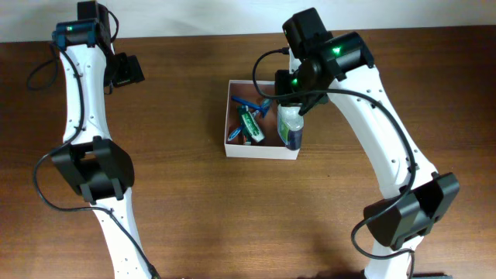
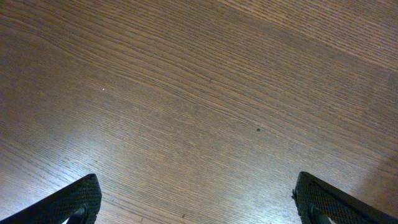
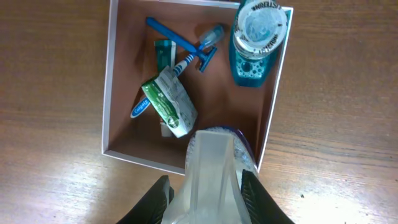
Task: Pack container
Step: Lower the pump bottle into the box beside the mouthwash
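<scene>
On brown wood-grain table (image 1: 194,217), white container (image 1: 261,153), pale wall (image 1: 194,15) behind.

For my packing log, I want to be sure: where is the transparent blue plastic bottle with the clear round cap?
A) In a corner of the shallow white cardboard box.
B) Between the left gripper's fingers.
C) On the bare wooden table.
A: the right wrist view shows the blue bottle inside the white cardboard box, in a corner against its walls; the right gripper holds a whitish translucent item instead.
</scene>
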{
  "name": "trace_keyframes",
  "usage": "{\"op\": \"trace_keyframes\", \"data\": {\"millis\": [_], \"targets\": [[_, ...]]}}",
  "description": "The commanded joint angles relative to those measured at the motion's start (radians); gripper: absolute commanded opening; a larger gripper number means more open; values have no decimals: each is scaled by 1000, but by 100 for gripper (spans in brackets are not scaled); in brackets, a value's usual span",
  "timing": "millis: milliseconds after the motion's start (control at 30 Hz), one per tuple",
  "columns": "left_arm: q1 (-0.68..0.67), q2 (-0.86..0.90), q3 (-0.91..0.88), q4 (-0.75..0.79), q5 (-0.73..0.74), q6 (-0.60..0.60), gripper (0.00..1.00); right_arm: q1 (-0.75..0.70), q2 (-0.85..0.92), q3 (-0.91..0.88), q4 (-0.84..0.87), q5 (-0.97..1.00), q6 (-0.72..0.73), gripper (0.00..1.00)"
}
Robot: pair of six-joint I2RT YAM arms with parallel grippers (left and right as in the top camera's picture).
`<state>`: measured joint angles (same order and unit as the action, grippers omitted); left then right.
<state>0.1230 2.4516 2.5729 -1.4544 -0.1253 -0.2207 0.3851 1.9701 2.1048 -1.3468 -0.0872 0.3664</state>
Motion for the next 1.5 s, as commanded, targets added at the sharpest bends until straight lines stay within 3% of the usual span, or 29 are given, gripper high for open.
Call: {"op": "trace_keyframes", "data": {"millis": [0,1467], "targets": [[4,-17,-5,0,-11,5,99,8,-17,-8,19,-14,6,28],[4,-17,-5,0,-11,5,99,8,23,-119,81,-21,-82,28]]}}
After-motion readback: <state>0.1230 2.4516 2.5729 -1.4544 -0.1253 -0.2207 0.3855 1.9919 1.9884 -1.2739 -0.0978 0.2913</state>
